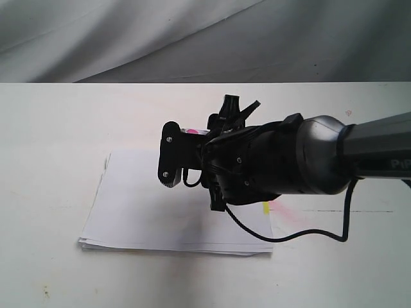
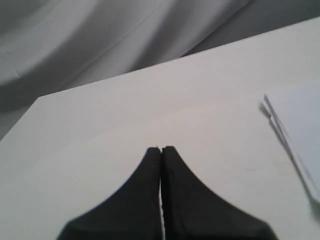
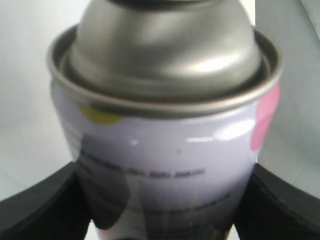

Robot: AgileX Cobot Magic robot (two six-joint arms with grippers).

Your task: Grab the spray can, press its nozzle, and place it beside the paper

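My right gripper (image 3: 165, 205) is clamped round the can (image 3: 165, 145), held over the paper (image 1: 167, 212). The nozzle is cropped from my wrist view, probably just above. I'd keep the can steady and press squarely with the left gripper (image 2: 161, 151), whose fingers are together.

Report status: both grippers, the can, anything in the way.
Right gripper shut on can. Left gripper shut, empty, over table. Can held near paper. No obstacle seen.
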